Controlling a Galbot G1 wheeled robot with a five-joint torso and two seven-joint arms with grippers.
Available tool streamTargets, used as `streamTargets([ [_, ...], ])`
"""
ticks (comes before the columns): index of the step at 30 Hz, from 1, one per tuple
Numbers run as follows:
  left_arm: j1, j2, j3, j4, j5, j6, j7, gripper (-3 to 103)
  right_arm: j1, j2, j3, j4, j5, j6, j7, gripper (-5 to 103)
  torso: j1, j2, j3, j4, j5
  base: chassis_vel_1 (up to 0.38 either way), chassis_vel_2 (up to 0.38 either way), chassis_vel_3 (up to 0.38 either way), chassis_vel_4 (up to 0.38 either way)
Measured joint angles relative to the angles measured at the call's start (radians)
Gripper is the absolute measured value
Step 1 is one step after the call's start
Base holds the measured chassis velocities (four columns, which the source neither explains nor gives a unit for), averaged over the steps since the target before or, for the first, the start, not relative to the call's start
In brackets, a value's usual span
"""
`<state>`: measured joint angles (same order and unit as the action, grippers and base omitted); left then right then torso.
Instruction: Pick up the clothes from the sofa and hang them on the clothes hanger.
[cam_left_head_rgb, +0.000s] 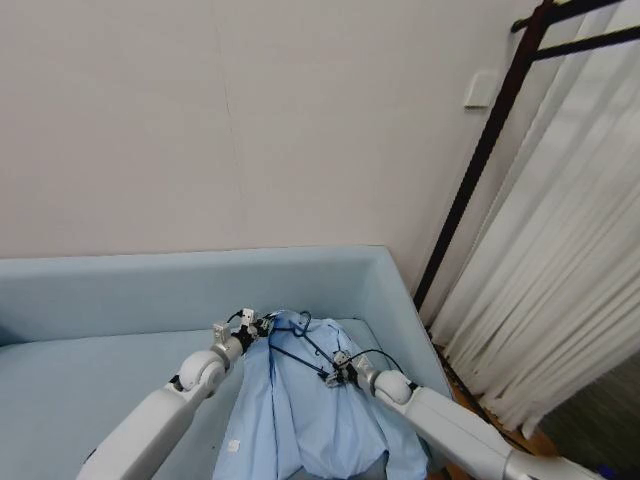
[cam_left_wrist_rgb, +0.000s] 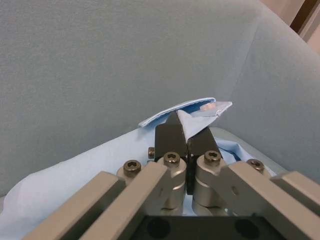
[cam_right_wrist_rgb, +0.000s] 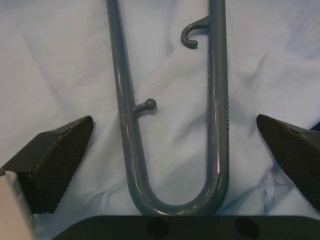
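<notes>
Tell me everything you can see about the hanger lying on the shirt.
The hanger looks like glossy grey-blue plastic. Its end is a narrow U of two bars, one ribbed along its outer edge, each with a small peg or hook. It lies flat on the light blue shirt. The right tool is open astride that end, its fingers clear of both bars. The left tool is shut on the shirt's fabric, not on the hanger.

Light-blue shirt spread on sofa — grey hanger lying on it.
</notes>
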<state>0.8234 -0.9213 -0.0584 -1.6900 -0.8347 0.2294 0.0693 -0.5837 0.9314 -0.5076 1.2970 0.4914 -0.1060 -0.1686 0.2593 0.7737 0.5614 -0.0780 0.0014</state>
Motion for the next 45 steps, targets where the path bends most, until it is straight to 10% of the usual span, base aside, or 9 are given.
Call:
streamTargets([
  [26,0.016,-0.013,0.01,0.046,0.047,0.005,-0.005,-2,0.129,0.11,0.018,-0.218,-0.031,0.038,-0.011,100,0.0,0.0,0.0,0.0003,0.0,0.0,0.0,0.0,0.0],
  [36,-0.016,-0.112,0.07,0.145,0.118,-0.001,-0.048,36,0.069,0.063,0.029,-0.116,-0.003,0.027,-0.006,100,0.0,0.0,0.0,-0.0003,0.0,0.0,0.0,0.0,0.0],
  [45,0.118,-0.072,0.006,0.029,0.176,-0.018,-0.048,64,-0.001,-0.036,0.073,0.045,0.062,0.015,0.009,100,0.0,0.0,0.0,0.001,0.0003,0.0,0.0,0.0,0.0],
])
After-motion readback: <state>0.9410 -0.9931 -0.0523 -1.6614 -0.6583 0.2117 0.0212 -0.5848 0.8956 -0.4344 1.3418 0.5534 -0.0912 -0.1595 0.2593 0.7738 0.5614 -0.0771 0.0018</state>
